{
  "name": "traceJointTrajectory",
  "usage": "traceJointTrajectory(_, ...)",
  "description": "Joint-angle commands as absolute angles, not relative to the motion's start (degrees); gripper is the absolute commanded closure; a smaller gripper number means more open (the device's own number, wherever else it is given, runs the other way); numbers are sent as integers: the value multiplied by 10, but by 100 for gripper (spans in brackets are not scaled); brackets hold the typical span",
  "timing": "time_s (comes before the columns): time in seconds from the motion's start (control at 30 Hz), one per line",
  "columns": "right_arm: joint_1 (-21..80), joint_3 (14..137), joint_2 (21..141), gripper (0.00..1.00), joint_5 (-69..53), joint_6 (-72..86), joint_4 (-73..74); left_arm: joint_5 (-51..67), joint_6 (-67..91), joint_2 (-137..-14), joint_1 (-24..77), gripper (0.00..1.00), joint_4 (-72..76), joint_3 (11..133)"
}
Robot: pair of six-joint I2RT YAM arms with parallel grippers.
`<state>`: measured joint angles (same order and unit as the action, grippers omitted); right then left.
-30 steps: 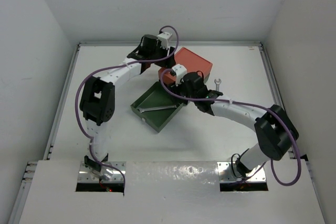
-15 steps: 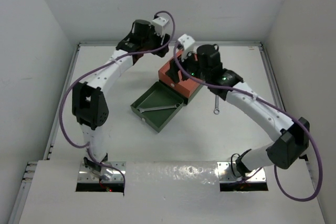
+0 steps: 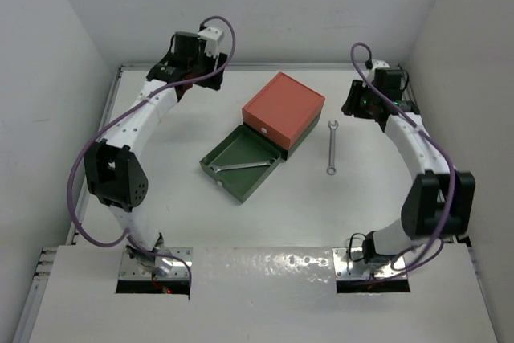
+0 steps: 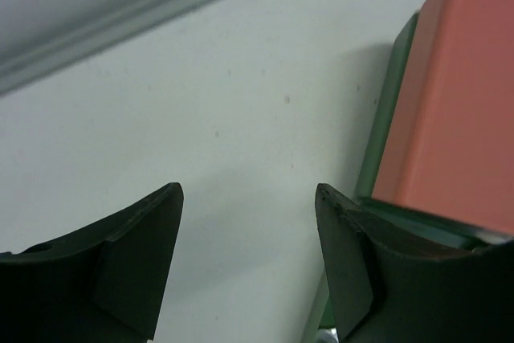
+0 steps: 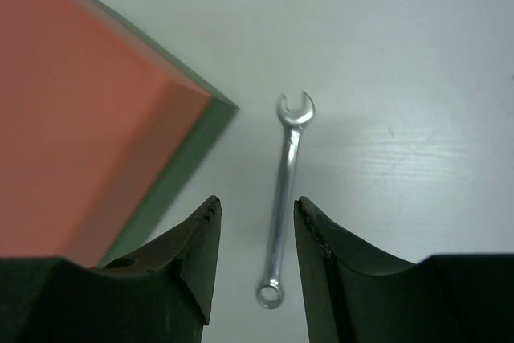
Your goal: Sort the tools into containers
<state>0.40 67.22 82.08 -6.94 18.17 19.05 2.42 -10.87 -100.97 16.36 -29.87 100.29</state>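
Top external puts my left arm at ten o'clock on the table (image 3: 161, 206), its end effector (image 4: 249, 198) spread with nothing in it, well apart from the boxes. At centre the green box (image 3: 245, 184) lies open with one wrench (image 3: 241, 165) inside, and the orange box (image 3: 283, 108) rests on its one-o'clock corner. At three o'clock the second wrench (image 3: 332, 148) lies loose on the table, and my right end effector (image 5: 255, 214), released and empty, looks down along its shaft, I judge to line up a pick.

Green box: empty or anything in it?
Not empty: one wrench lies on the green box floor. The part under the orange box is hidden.
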Motion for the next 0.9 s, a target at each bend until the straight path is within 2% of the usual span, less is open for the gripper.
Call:
traceJointTrajectory(0.0,2,659,907,59,-20,171,213,14,-80,-969,163,36,-295,951)
traceJointTrajectory(0.2,4,643,1005,52,-45,163,173,4,-55,-940,146,35,-274,901)
traceJointTrajectory(0.47,33,636,1098,51,-58,161,161,-12,-41,-933,141,34,-260,864)
traceJointTrajectory(0.6,59,649,1117,52,16,157,175,-10,-36,-933,138,34,-258,860)
traceJointTrajectory(0.67,57,651,1123,56,42,170,193,-12,-36,-931,136,34,-258,861)
traceJointTrajectory(0.77,57,638,1119,72,86,184,203,-15,-38,-928,134,34,-258,861)
traceJointTrajectory(0.8,55,627,1114,78,93,187,202,-15,-38,-929,132,34,-258,862)
traceJointTrajectory(0.87,50,618,1110,99,97,198,198,-14,-37,-928,129,34,-258,861)
